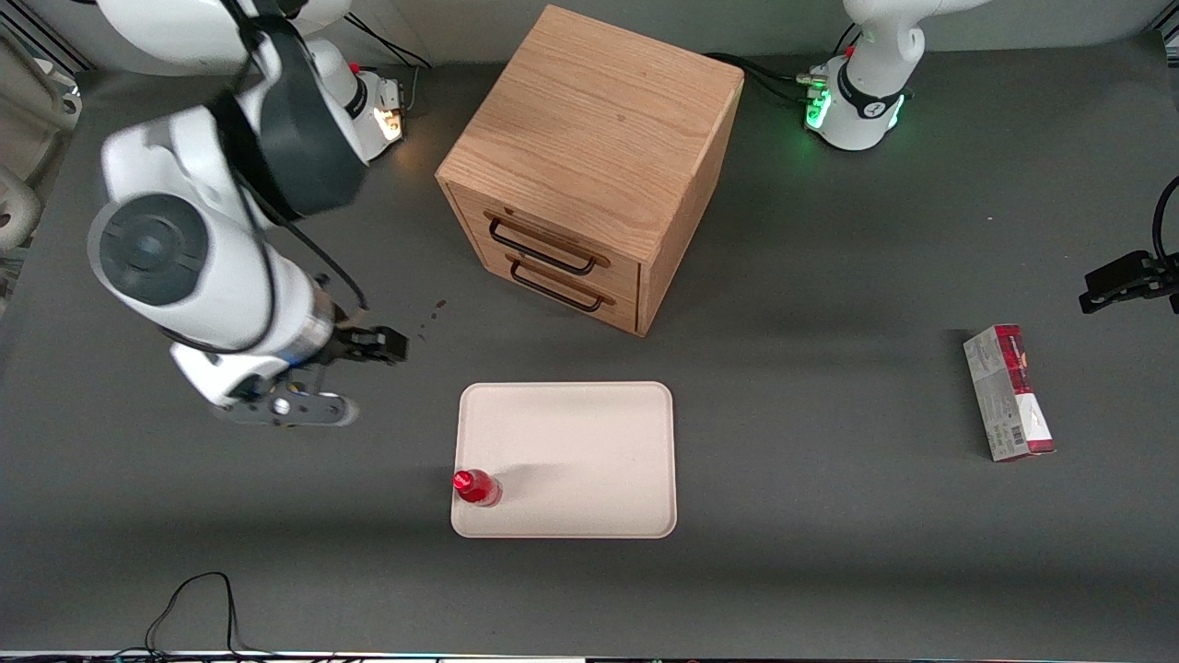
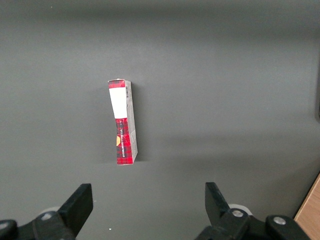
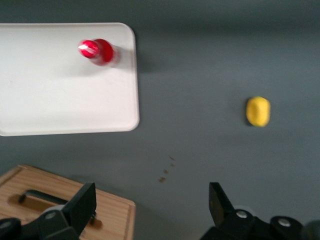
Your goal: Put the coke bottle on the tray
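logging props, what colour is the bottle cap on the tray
Red, like the coke bottle itself; clearest in the right wrist view.

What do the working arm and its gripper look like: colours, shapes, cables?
The arm has glossy white rounded shells with dark grey joint caps and a black cable along it. Its gripper, raised above the table beside the tray, has a grey body; the wrist view shows black wedge-shaped fingers, spread apart.

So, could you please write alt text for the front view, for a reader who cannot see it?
A small red coke bottle stands upright in a corner of the cream tray, near the front camera. The right arm's open hand hovers beside the tray, toward the working arm's end. A wooden drawer cabinet stands farther from the camera.
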